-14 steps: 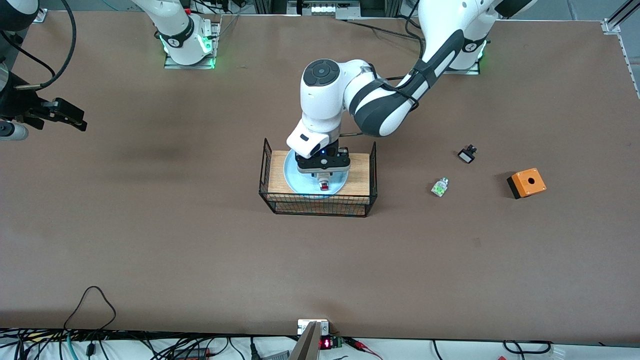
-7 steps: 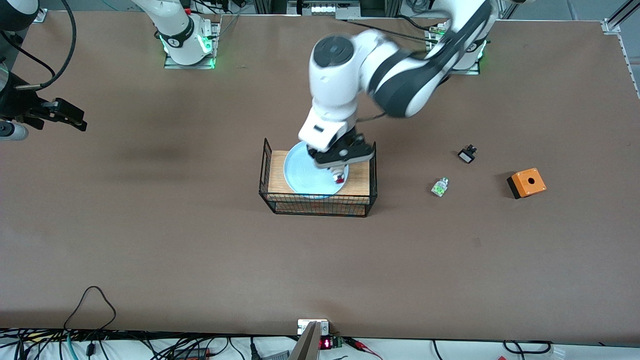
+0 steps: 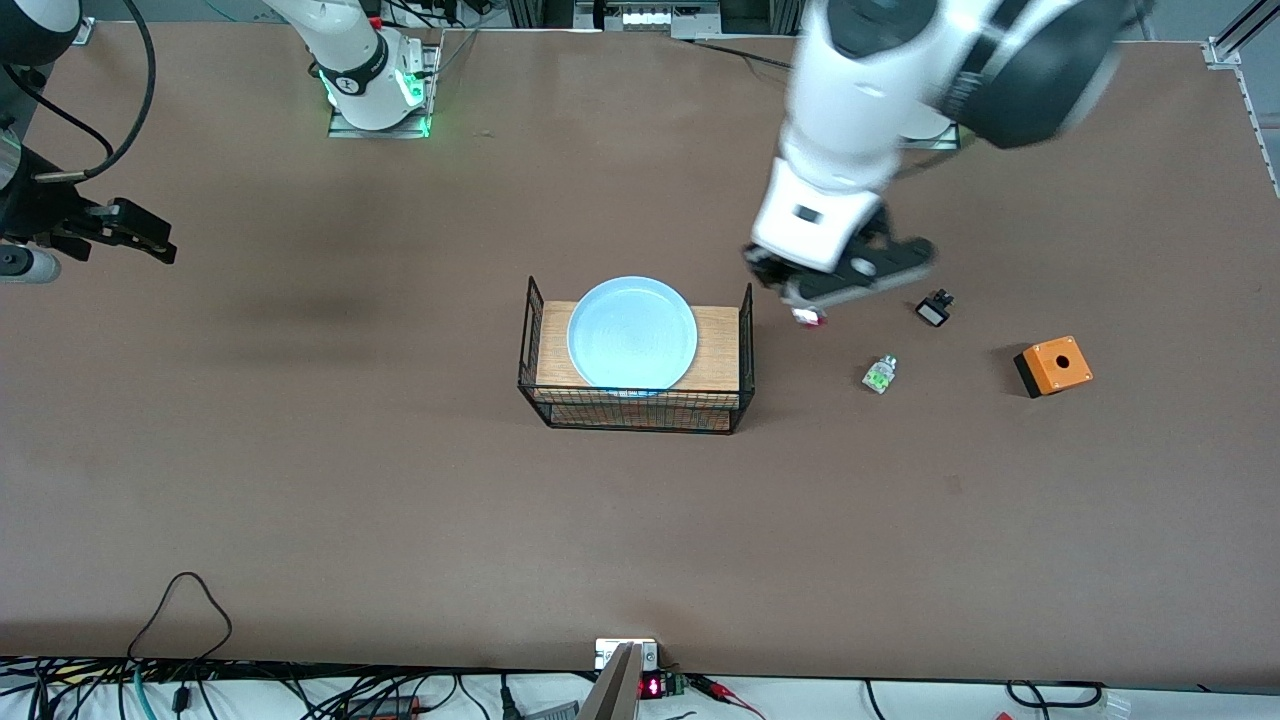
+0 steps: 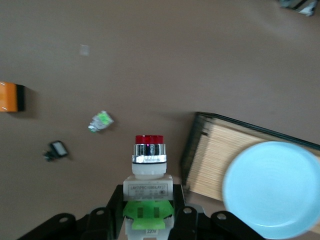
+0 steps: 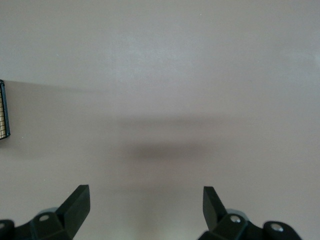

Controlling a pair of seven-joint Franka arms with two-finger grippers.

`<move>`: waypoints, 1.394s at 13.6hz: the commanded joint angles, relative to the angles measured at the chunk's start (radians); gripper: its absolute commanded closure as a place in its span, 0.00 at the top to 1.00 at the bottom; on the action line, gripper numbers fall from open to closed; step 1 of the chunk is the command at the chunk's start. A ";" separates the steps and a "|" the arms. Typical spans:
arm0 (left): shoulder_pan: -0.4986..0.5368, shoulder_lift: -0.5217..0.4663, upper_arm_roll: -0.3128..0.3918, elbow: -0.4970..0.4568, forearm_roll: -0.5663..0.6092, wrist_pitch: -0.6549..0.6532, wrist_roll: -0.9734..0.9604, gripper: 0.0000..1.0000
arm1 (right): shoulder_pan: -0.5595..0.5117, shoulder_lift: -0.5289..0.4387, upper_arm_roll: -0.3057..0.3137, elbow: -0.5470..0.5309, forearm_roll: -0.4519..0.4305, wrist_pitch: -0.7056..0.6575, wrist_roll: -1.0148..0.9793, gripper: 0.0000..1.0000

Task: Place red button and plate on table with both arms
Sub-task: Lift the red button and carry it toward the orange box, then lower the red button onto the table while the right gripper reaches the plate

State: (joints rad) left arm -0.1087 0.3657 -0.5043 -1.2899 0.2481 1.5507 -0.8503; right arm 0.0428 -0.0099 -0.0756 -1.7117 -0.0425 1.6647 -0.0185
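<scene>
My left gripper (image 3: 810, 308) is shut on the red button (image 3: 809, 317) and holds it in the air over the bare table (image 3: 400, 500), beside the basket. In the left wrist view the button (image 4: 149, 170) stands between the black fingers (image 4: 114, 202), red cap away from the camera, green patch near the jaws. The pale-blue plate (image 3: 632, 333) lies on the wooden top of the black wire basket (image 3: 636, 408); it also shows in the left wrist view (image 4: 272, 189). My right gripper (image 3: 140, 238) is open and empty, waiting above the table at the right arm's end; its fingertips (image 5: 80, 200) stand wide apart.
A white-and-green part (image 3: 879, 375), a small black part (image 3: 934, 308) and an orange box with a hole (image 3: 1052, 366) lie on the table toward the left arm's end. Cables run along the table's near edge.
My left gripper lifted the red button off the plate and carried it up and away from the basket toward the left arm's end. The plate now shows whole. The right arm stayed still.
</scene>
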 commanded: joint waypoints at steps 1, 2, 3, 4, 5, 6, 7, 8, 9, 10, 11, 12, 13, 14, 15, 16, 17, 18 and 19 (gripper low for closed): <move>0.156 -0.002 -0.011 -0.051 -0.030 -0.046 0.347 0.23 | 0.002 0.008 0.005 0.015 0.018 -0.011 -0.003 1.00; 0.188 0.009 -0.007 -0.061 -0.030 -0.047 0.469 0.23 | 0.014 0.008 0.007 0.015 0.036 -0.014 0.011 1.00; 0.237 0.024 -0.006 -0.078 -0.030 -0.047 0.570 0.23 | 0.032 0.007 0.007 0.015 0.085 -0.016 0.088 1.00; 0.285 0.053 -0.006 -0.095 -0.030 -0.047 0.662 0.22 | 0.041 0.007 0.007 0.015 0.129 -0.017 0.180 1.00; 0.322 0.074 -0.005 -0.123 -0.030 -0.040 0.713 0.22 | 0.078 0.008 0.007 0.015 0.162 -0.016 0.265 1.00; 0.364 0.111 -0.005 -0.144 -0.024 -0.023 0.746 0.22 | 0.150 0.008 0.008 0.017 0.162 -0.008 0.341 1.00; 0.385 0.139 -0.002 -0.176 -0.018 0.030 0.793 0.22 | 0.216 0.017 0.007 0.018 0.159 -0.005 0.403 1.00; 0.406 0.145 0.001 -0.218 -0.016 0.098 0.842 0.22 | 0.282 0.037 0.008 0.026 0.156 0.000 0.479 1.00; 0.432 0.147 0.001 -0.282 -0.016 0.192 0.879 0.22 | 0.343 0.068 0.008 0.055 0.158 0.009 0.573 1.00; 0.463 0.147 0.003 -0.349 -0.015 0.303 0.908 0.22 | 0.397 0.112 0.007 0.102 0.158 0.013 0.663 1.00; 0.492 0.153 0.003 -0.420 -0.015 0.415 0.942 0.22 | 0.443 0.149 0.007 0.142 0.158 0.015 0.743 1.00; 0.507 0.159 0.004 -0.464 -0.013 0.495 0.959 0.22 | 0.478 0.181 0.007 0.174 0.158 0.021 0.825 1.00; 0.511 0.164 0.004 -0.504 0.003 0.544 0.968 0.23 | 0.514 0.209 0.007 0.193 0.161 0.051 0.910 1.00; 0.515 0.183 0.006 -0.531 0.031 0.590 0.968 0.24 | 0.544 0.226 0.007 0.196 0.159 0.088 0.980 1.00; 0.532 0.197 0.006 -0.549 0.061 0.635 0.968 0.24 | 0.577 0.252 0.007 0.196 0.158 0.140 1.035 1.00; 0.540 0.220 0.006 -0.554 0.083 0.656 0.968 0.25 | 0.591 0.269 0.007 0.196 0.164 0.173 1.060 1.00; 0.541 0.240 0.006 -0.554 0.101 0.678 0.968 0.25 | 0.595 0.292 0.007 0.196 0.168 0.193 1.078 1.00; 0.544 0.262 0.006 -0.562 0.106 0.704 0.968 0.27 | 0.611 0.318 0.007 0.196 0.165 0.207 1.113 1.00; 0.550 0.269 0.006 -0.572 0.108 0.727 0.970 0.28 | 0.630 0.336 0.007 0.196 0.165 0.236 1.158 1.00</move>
State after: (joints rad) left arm 0.4210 0.6155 -0.4873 -1.8466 0.3340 2.2328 0.0987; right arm 0.6400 0.2785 -0.0537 -1.5498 0.1124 1.8737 1.0695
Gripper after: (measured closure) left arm 0.586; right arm 0.000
